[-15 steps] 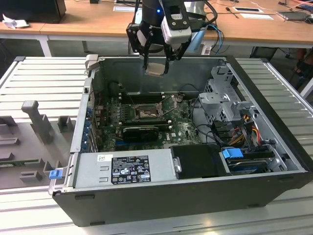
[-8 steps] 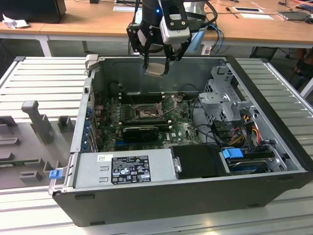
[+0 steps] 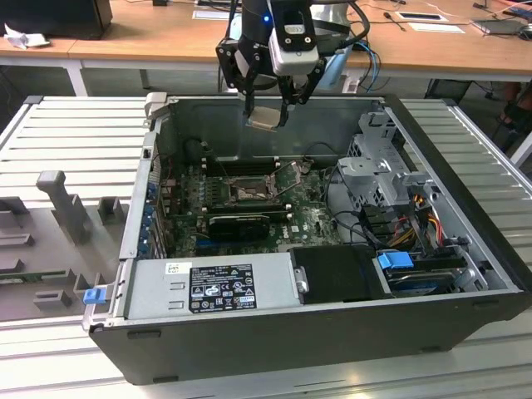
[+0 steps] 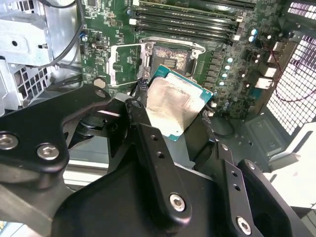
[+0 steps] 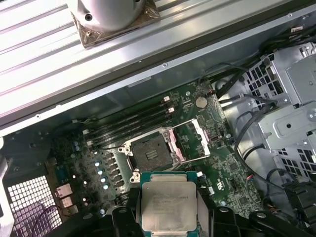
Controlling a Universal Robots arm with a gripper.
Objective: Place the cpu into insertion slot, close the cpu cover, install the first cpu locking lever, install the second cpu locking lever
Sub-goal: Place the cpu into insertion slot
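Observation:
My gripper (image 3: 266,115) hangs above the open computer case, shut on the cpu (image 3: 263,119), a flat silver-topped chip with a green edge. Both wrist views show the cpu (image 4: 174,106) (image 5: 168,205) pinched between the black fingers (image 4: 148,138) by two opposite edges. The insertion slot (image 3: 248,194) (image 5: 153,150) (image 4: 170,61) lies bare and dark on the green motherboard, well below the chip. The cpu cover (image 5: 191,140) (image 4: 124,64) is swung open and stands beside the slot, hinged on one edge.
A grey power supply (image 3: 212,287) fills the case's near side. A metal drive cage (image 3: 386,170) with coloured cables sits at the exterior view's right. Long black memory slots (image 5: 131,121) run beside the socket. The case walls (image 3: 137,216) rise around the board.

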